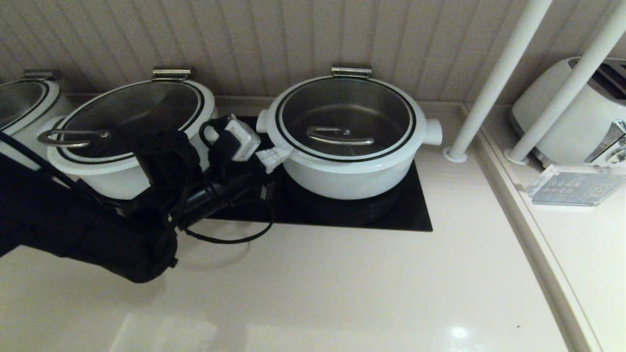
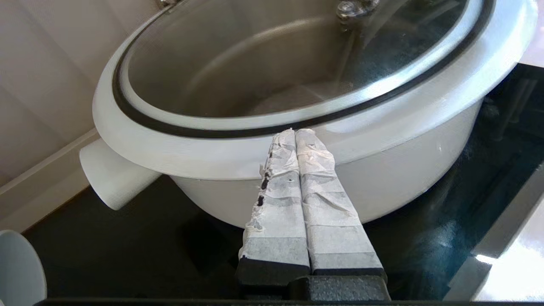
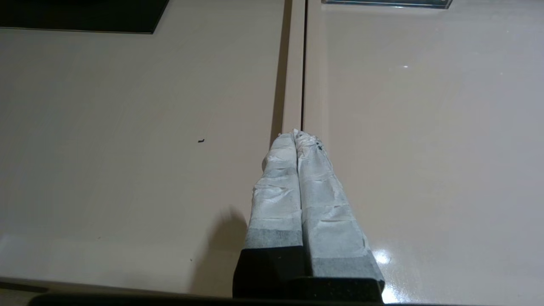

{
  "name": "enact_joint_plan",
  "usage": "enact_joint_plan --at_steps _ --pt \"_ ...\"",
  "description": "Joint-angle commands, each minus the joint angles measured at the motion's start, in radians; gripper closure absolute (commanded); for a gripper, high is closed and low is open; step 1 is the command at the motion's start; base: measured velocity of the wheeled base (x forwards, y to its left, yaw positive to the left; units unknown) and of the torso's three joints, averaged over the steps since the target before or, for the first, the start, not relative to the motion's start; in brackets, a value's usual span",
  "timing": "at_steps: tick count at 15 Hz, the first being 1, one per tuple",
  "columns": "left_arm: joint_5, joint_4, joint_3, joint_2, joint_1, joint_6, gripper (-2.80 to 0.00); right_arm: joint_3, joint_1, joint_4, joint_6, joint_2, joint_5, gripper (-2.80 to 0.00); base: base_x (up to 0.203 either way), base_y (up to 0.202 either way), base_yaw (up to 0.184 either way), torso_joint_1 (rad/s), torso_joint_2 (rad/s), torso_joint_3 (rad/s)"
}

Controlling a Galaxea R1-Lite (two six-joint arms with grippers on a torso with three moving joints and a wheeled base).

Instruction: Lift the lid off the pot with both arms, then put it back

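While the lid (image 1: pixel 345 119) sits seated on the pot (image 1: pixel 349 173), the left tool (image 1: pixel 279 155) is at the pot's 9 o'clock edge, tips at or just short of the white rim; contact hard to confirm from the head view. In the left wrist view the left tool (image 2: pixel 296 132) has both taped fingers (image 2: pixel 278 199) pressed together, nothing between them, tips overlapping the pot's rim just below the lid's black ring. Loop handle (image 1: pixel 338 135) at lid centre, untouched; in the wrist view only its end shows, rest cut off. Pot stands on the black cooktop (image 1: pixel 415 215), stub handles at about 3 and 9 o'clock. Left arm (image 1: pixel 88 230) crosses the frame from 8 o'clock, hiding part of a second lidded white pot (image 1: pixel 112 166) at the task pot's 9 o'clock; a third pot (image 1: pixel 22 105) beyond it is cut off by the frame edge.

Right arm is out of the head view. The right wrist view shows the right tool (image 3: pixel 297 135) with taped fingers pressed together, empty, over bare beige worktop (image 3: pixel 127 127) by a seam, well apart from the pot. A cooktop corner is cut off at that frame's edge.

Toaster (image 1: pixel 577 112) at 2 o'clock, partly hidden behind two white poles (image 1: pixel 494 83); clear sign stand (image 1: pixel 572 188) in front, text unreadable.
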Motion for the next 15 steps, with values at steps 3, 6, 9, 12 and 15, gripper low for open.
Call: enact_joint_plan --at_steps 3,6,9,12,15 --pt "0.028 -0.110 0.065 -0.006 0.000 -0.003 0.00 0.000 0.000 0.000 0.000 0.000 -0.001 0.00 0.000 0.000 0.000 0.000 0.00 0.000" --pt "0.030 -0.106 0.066 -0.044 0.000 -0.003 0.00 -0.001 0.000 0.000 0.000 0.000 -0.001 0.00 0.000 0.000 0.000 0.000 0.00 0.000" --pt "0.033 -0.092 0.068 -0.104 0.001 -0.002 0.00 0.000 0.000 0.000 0.000 0.000 -0.001 0.00 0.000 0.000 0.000 0.000 0.00 0.000" --pt "0.036 -0.047 0.074 -0.187 0.004 -0.002 0.00 0.000 0.000 0.000 0.000 0.000 -0.001 0.00 0.000 0.000 0.000 0.000 0.00 0.000" --pt "0.036 0.017 0.108 -0.306 0.024 -0.002 0.00 0.000 0.000 -0.002 0.000 0.000 -0.001 0.00 0.000 0.000 0.000 0.000 0.00 0.000"
